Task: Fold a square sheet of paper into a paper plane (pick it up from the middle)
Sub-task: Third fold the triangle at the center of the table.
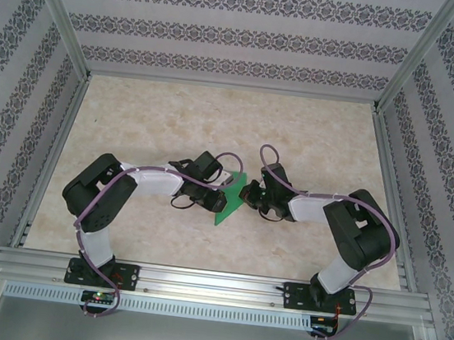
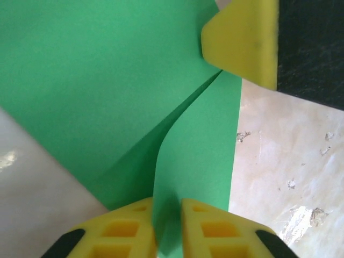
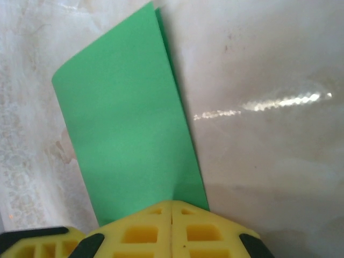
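Grippers closed in on a half-folded green paper (image 1: 230, 202) over the middle of the table (image 1: 176, 114).
The right gripper (image 3: 171, 207) is clamped on one edge of the sheet; the left gripper (image 2: 167, 217) is seen slightly parted, with a fold lying in its gap. Layers are already folded over one another, but no narrow dart is formed yet, so further folds are judged to remain.

My left pincer (image 1: 225, 188) and right pincer (image 1: 246, 193) meet over the middle of the desk (image 1: 217, 119), the folded green sheet of paper (image 1: 230, 200) between them, leaving open room toward the far edge and far corners.
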### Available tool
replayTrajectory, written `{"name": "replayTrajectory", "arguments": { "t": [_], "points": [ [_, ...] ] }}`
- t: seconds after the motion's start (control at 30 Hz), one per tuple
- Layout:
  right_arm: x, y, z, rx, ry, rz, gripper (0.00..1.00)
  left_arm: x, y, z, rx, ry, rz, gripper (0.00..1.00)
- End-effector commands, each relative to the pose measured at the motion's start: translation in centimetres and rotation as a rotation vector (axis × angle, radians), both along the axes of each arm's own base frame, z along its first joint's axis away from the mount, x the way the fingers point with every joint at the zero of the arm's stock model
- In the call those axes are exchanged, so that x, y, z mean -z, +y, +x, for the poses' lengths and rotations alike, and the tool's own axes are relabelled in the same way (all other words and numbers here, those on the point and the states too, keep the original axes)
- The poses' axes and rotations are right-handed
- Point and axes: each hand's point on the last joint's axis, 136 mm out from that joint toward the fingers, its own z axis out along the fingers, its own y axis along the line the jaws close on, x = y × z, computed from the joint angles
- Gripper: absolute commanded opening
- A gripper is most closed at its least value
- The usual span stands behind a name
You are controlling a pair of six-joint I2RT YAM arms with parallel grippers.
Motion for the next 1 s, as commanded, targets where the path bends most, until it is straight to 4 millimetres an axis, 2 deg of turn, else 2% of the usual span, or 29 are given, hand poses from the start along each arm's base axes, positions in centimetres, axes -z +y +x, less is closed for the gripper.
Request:
{"name": "replayTrajectory", "arguments": {
  "t": [0.0,0.03,0.07,0.2,0.27,0.33,0.43,0.5,0.6,0.67,0.77,0.83,0.97],
  "points": [
    [-0.6,-0.7,-0.3,-0.015,0.0,-0.045,0.07,-2.3,1.8,0.7,-0.074,-0.054,0.076,0.28],
    [-1.1,-0.5,-0.1,-0.021,-0.008,-0.037,0.07,-3.2,2.1,1.2,-0.101,-0.083,0.082,0.35],
    [-1.6,-0.2,0.1,-0.028,-0.016,-0.028,0.08,-3.9,2.4,1.6,-0.121,-0.102,0.081,0.38],
    [-4.3,0.4,0.8,-0.037,-0.072,0.012,0.13,-6.7,3.1,2.6,-0.184,-0.148,0.07,0.37],
    [-5.1,0.1,1.0,-0.031,-0.088,0.004,0.19,-7.8,2.7,2.5,-0.19,-0.15,0.037,0.32],
    [-5.6,-0.4,1.0,-0.021,-0.097,-0.008,0.26,-8.9,1.6,2.0,-0.158,-0.131,-0.031,0.26],
    [-5.6,-1.0,0.8,-0.011,-0.097,-0.009,0.27,-10.3,-0.9,0.5,-0.061,-0.069,-0.16,0.2],
    [-5.4,-1.3,0.5,-0.003,-0.091,-0.012,0.27,-10.5,-2.4,-0.8,0.005,-0.023,-0.215,0.19],
    [-5.2,-1.7,0.0,0.009,-0.085,-0.012,0.29,-9.2,-3.5,-1.6,0.044,0.007,-0.189,0.18],
    [-4.9,-1.9,-0.3,0.011,-0.08,-0.01,0.31,-7.3,-2.9,-0.9,-0.001,0.008,-0.115,0.14],
    [-4.5,-1.9,-0.8,0.005,-0.065,-0.006,0.33,-5.4,-2.2,0.1,-0.046,-0.012,-0.049,0.13],
    [-4.2,-2.1,-1.1,0.01,-0.062,-0.009,0.36,-4.3,-1.9,0.3,-0.046,-0.007,-0.014,0.11],
    [-3.8,-1.7,-1.3,-0.002,-0.053,0.016,0.37,-2.5,-1.4,0.6,-0.06,-0.003,0.03,0.1]
  ]
}}
